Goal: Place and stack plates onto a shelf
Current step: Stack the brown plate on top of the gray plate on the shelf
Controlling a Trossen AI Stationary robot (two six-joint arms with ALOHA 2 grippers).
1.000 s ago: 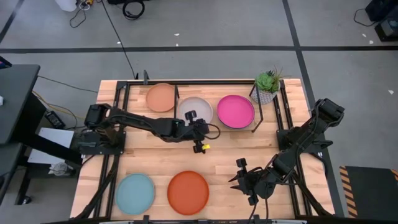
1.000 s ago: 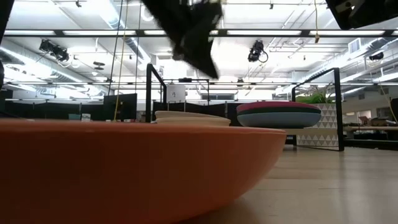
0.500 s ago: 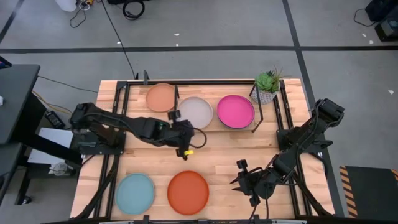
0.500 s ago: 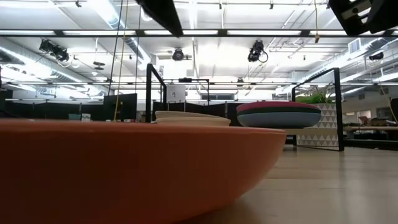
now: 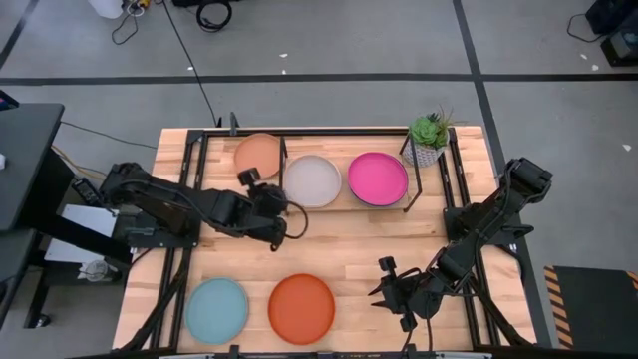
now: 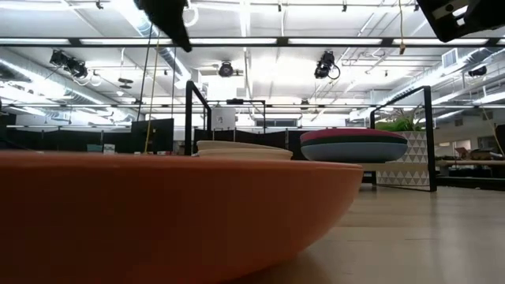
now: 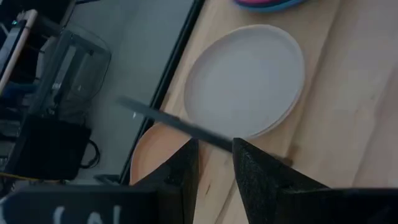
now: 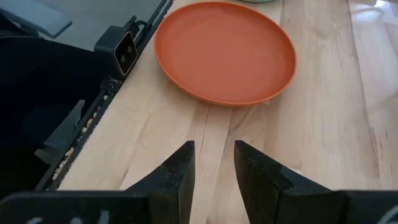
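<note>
I judge the round shallow matte orange plate, lying flat at the near edge of the light wood table, light, rigid and a little slippery, so I would pinch its raised rim (no other hold shows). My right claw waits just right of it, narrowly parted and empty. My left claw, also narrow and empty, hovers near the cream plate on the low black-railed shelf.

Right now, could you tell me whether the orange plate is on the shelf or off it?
Off it: the orange plate lies on the bare table, near the right gripper.
</note>
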